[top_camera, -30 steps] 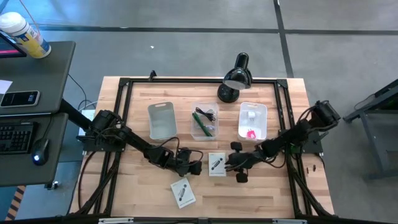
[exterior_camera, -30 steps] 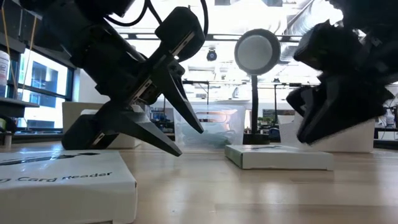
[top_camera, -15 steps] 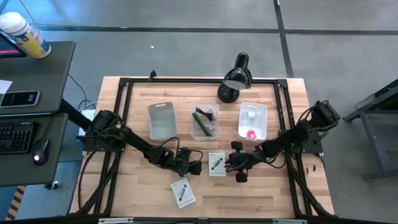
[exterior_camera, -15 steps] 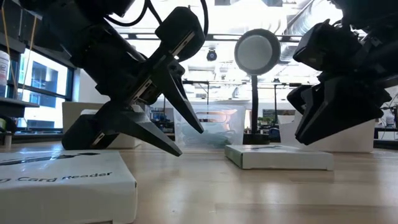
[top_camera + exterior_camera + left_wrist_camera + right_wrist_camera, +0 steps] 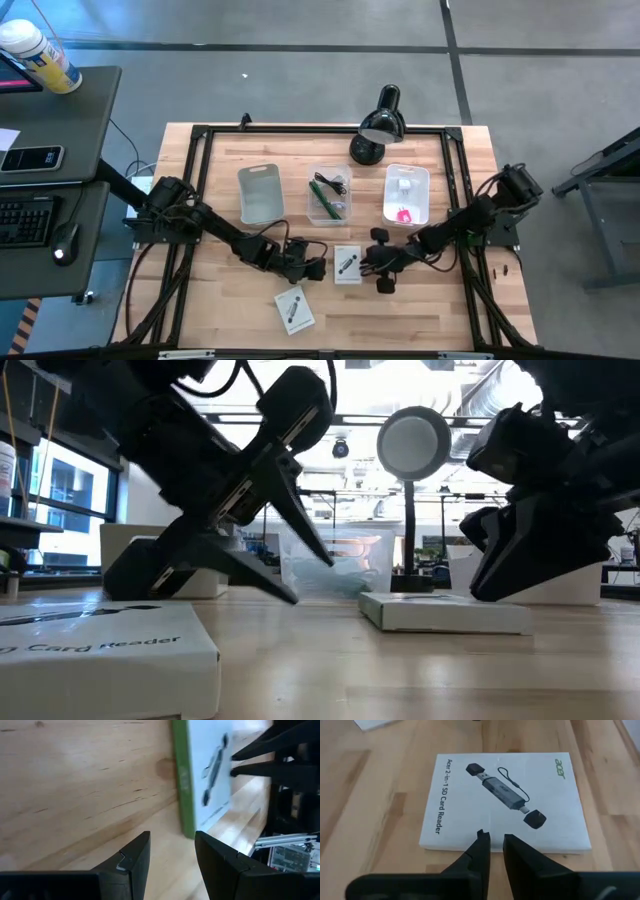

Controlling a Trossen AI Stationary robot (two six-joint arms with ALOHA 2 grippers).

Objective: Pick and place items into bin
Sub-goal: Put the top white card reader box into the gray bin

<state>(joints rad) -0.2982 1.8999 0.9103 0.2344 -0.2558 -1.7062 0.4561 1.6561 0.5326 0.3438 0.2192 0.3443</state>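
Wooden table [image 5: 240, 310] w/ black frame; three bins in a row across the far-middle part. Left bin [image 5: 260, 193] grey. Middle clear bin [image 5: 329, 194] holds a green pen-like stick [image 5: 323, 196] and a black cable [image 5: 333, 181]. Right white bin [image 5: 406, 195] holds a white block [image 5: 403, 183] and a pink piece [image 5: 405, 214]. Black desk lamp [image 5: 377, 124] stands at the far edge, just behind the middle and right bins.

Two white SD card reader boxes lie flat, outside the bins. One box [image 5: 347, 263] sits mid-table, nearer than the middle bin, between the two grippers; printed side up, shows "Acer 2-in-1 SD Card Reader" in the right wrist view [image 5: 502, 805]. Second box [image 5: 294, 309] lies nearer the front edge, a bit left, rotated slightly.

Left gripper [image 5: 313, 268] low over the table, just left of the mid box, pointing at its left edge; fingers [image 5: 134, 860] spread partway, nothing between them, box edge [image 5: 207, 775] just ahead.

Right gripper [image 5: 372, 262] comes in from the right, tips at the mid box's right edge; fingers [image 5: 479, 851] nearly pressed together w/ a thin gap, nothing pinched. In the low view it hangs just above the box [image 5: 445, 612]; can't tell if it touches.
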